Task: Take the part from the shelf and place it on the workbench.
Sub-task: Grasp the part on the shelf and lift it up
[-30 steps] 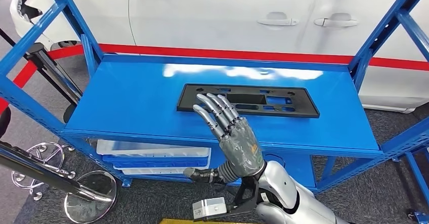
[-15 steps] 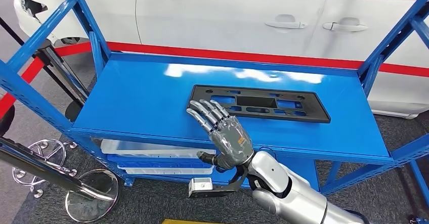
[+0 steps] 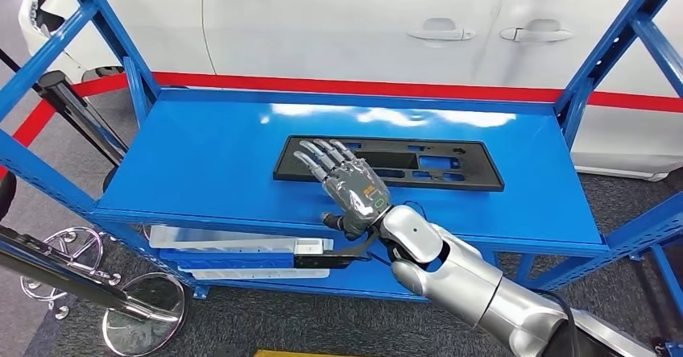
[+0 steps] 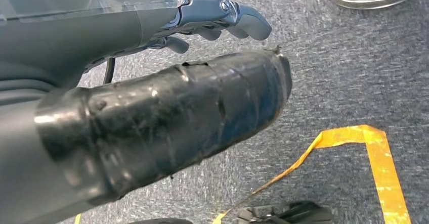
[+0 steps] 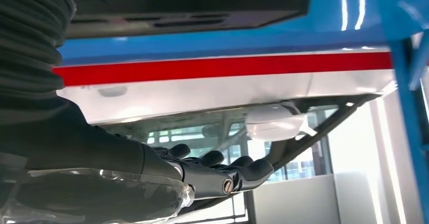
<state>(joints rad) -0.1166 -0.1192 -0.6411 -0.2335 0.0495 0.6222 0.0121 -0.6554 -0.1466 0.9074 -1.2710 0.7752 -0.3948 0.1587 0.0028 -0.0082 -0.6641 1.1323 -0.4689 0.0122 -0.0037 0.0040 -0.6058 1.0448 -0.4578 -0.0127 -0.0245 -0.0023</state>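
From my head view, the white car (image 3: 354,26) fills the background behind the blue shelf (image 3: 201,163). The black part (image 3: 451,168) lies flat on the shelf top, right of centre, with bare blue all around it. Since a second ago my right hand (image 3: 342,181) has reached further over the shelf's front edge; its spread fingers now cover the part's end at 9 o'clock, holding nothing. I can't tell whether they touch it. My left hand (image 4: 222,16) hangs over carpet, fingers open, holding nothing.
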